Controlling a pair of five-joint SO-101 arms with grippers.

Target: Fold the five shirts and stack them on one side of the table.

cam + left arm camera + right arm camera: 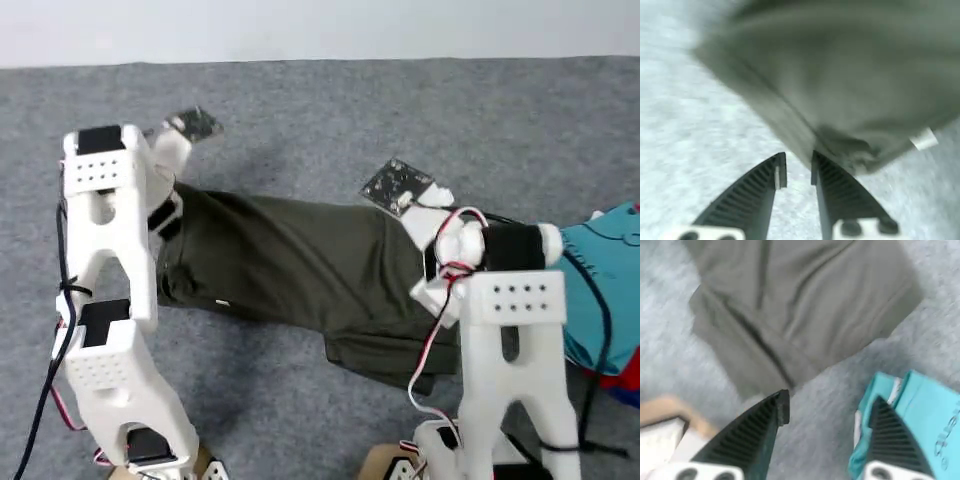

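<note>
**Left pincer.** Your left pincer [798, 171] stands with its jaws a narrow gap apart, and the grey table [700, 150] shows through that gap. It clamps nothing that you can see.
- The olive shirt [850, 75] lies directly ahead of the tips and spreads away from them.
- One folded edge of the shirt runs down to a point just ahead of the gap, nearer one finger than the other. Whether the cloth touches that finger cannot be told.
- A small white tag [924, 140] sits at the shirt's edge, ahead of the pincer and off to one side.

**Right pincer.** Your right pincer [832, 412] stands with its jaws wide apart and holds nothing. Bare table lies under the gap.
- The olive shirt lies ahead of the tips, with its nearest edge just ahead of one fingertip [782, 407].
- The teal shirt [930, 410] lies just beside the other finger, which stands in front of the shirt's edge.
- A tan board [665, 412] lies to the outer side of the first finger, back from its tip.

**High view.** The olive shirt lies flat but rumpled between the two pincers, with one end under each arm's wrist. The teal shirt lies on the far side of the right pincer from the left pincer. A red cloth [620, 385] shows at its edge.
</note>
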